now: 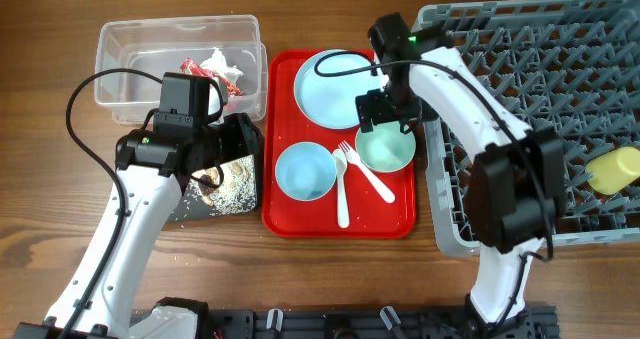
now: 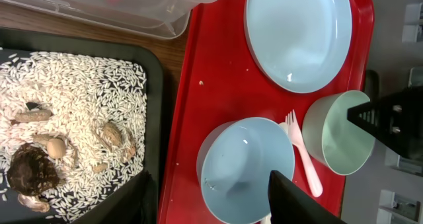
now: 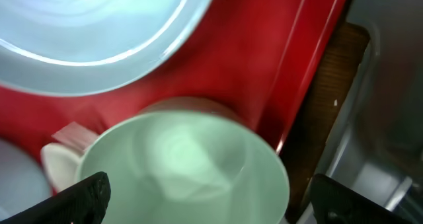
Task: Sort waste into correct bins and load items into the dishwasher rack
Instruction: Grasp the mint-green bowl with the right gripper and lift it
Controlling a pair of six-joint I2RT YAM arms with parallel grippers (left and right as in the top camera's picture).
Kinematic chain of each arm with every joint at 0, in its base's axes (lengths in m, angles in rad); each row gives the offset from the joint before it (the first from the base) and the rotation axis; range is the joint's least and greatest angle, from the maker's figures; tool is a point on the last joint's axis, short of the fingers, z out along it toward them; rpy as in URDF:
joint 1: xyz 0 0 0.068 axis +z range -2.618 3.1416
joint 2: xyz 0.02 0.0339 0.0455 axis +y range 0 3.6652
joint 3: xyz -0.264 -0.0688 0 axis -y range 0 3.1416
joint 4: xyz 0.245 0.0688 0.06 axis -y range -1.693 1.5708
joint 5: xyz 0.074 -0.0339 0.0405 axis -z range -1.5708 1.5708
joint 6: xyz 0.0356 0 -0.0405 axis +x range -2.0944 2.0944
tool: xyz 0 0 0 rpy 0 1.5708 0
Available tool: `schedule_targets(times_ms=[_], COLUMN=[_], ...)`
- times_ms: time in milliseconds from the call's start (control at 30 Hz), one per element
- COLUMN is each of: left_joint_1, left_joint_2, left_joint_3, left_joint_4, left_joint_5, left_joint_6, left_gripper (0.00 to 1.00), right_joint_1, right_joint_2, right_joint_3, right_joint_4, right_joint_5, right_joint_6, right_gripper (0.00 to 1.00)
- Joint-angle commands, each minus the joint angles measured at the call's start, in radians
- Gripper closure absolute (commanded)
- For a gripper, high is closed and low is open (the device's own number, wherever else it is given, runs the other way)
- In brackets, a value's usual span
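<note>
The mint green bowl stands on the flat red serving tray, next to the pale blue plate, pale blue bowl, white fork and spoon. My right gripper is open, its fingers either side of the mint bowl's rim. My left gripper is open and empty, above the black tray's right edge, near the blue bowl. Rice and brown scraps lie in the black tray. The red wrapper and tissue lie in the clear tub. The yellow cup lies in the grey rack.
The red serving tray lies between the black tray and the rack, whose left wall is close beside the mint bowl. A few rice grains lie on the wooden table in front of the black tray.
</note>
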Motion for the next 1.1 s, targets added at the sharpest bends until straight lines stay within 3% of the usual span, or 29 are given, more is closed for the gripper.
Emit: schedule_targets(times_ms=[0,267,400,533,633,867,1067], left_joint_1=[0.005,0.005,0.005,0.005,0.005,0.005,0.005], left_joint_2=[-0.012,-0.012,-0.012,-0.012,-0.012,-0.012,-0.012], left_joint_3=[0.015,0.015,0.015,0.015,0.015,0.015,0.015], left_joint_4=[-0.001,-0.001,0.0,-0.002,-0.002,-0.001,-0.001], left_joint_5=[-0.005,-0.005,-0.006,-0.005,-0.005,-0.005,-0.005], left_joint_6=[-0.01,-0.01,-0.01,-0.01,-0.01,-0.01,-0.01], left_gripper=[0.43,0.43,0.42,0.42,0.42,0.42,0.42], right_joint_1=[-0.002,-0.001,-0.001,-0.006,-0.017,-0.061,-0.125], right_joint_2=[0.045,0.077,0.076,0.076,0.069,-0.033,-0.305], right_joint_3=[-0.008,-0.069,-0.076,-0.073,-0.071,-0.06,-0.032], right_joint_4=[0.007,0.003,-0.007,-0.013,-0.016,-0.017,0.047], right_joint_5=[0.056,-0.066,-0.065,-0.064,-0.061,-0.042,0.069], right_joint_6=[0.034,0.008,0.011,0.019,0.028,0.034,0.005], right_gripper=[0.02,0.07,0.34,0.75,0.92,0.96,0.96])
